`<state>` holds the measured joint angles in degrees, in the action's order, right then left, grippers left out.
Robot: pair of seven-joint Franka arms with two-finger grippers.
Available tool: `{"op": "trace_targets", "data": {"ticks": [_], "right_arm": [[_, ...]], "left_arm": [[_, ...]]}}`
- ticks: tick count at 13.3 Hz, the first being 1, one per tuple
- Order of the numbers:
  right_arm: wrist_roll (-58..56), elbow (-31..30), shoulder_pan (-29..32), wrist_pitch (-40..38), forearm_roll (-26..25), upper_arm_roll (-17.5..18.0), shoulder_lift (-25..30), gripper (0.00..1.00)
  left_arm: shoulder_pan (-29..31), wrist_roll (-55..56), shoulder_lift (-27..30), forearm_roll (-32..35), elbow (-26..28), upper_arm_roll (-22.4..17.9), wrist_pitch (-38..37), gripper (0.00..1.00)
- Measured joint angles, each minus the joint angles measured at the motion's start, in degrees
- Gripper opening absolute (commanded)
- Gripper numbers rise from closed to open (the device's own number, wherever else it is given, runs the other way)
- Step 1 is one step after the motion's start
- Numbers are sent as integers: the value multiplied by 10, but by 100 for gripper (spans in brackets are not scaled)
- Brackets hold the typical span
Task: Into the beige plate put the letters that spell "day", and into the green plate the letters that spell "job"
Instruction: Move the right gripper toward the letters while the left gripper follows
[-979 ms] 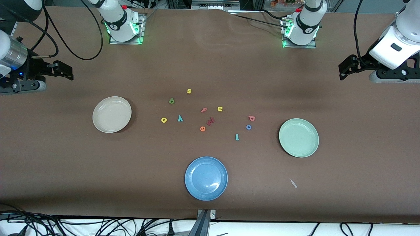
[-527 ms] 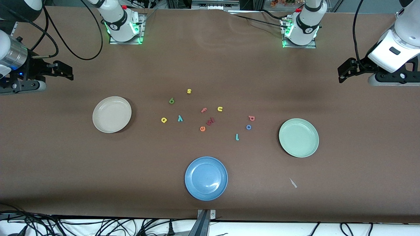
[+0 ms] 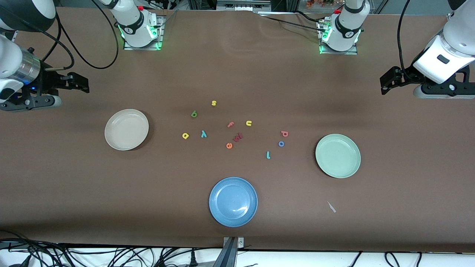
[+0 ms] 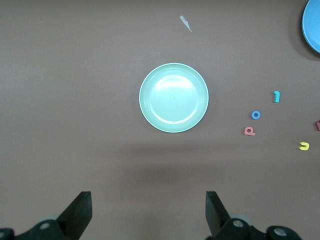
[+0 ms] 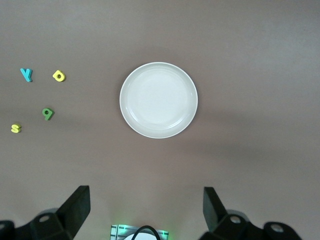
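Three plates lie on the brown table [image 3: 237, 74], and the blue plate [image 3: 233, 201], nearest the front camera, serves as the landmark for everything else. From it, the beige plate [image 3: 126, 129] lies farther from the camera and toward the right arm's end of the table, bare inside; the green plate [image 3: 337, 155] lies farther from the camera and toward the left arm's end, also bare inside. All the foam letters sit loose on the table, farther from the camera than the blue plate and between the other two plates. On the beige plate's side are the dark green "d" [image 3: 193, 114], the yellow "a" [image 3: 185, 136] and the teal "y" [image 3: 203, 134], none touching another. On the green plate's side are the red "b" [image 3: 284, 133], the blue "o" [image 3: 281, 144] just beside it, and the teal "j" [image 3: 268, 155], closest of the three to the blue plate. The right gripper [image 3: 82, 84] hangs in the air over bare table near the beige plate, fingers spread wide and holding nothing. The left gripper [image 3: 386, 82] hangs over bare table at the left arm's end, fingers likewise wide apart and unladen.
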<state>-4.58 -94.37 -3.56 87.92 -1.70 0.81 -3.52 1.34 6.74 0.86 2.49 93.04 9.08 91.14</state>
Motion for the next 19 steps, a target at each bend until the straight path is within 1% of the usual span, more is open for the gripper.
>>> {"op": "trace_targets", "data": {"ticks": [4, 7, 11, 13, 16, 19], "right_arm": [[4, 0, -20, 0, 2, 2, 0, 100], [37, 0, -36, 1, 15, 2, -5, 100], [106, 0, -81, 12, 16, 4, -13, 100], [117, -1, -103, 20, 16, 4, -24, 100], [148, -11, -133, 64, 16, 5, -46, 100], [231, -38, -177, 122, 17, 6, -58, 100]], "left_arm": [[0, 0, 0, 0, 0, 1, 0, 100], [0, 0, 0, 0, 0, 1, 0, 100], [0, 0, 0, 0, -4, 1, 0, 100], [0, 0, 0, 0, -4, 1, 0, 100], [0, 0, 0, 0, -5, 1, 0, 100], [-1, 0, 0, 0, -5, 1, 0, 100]]}}
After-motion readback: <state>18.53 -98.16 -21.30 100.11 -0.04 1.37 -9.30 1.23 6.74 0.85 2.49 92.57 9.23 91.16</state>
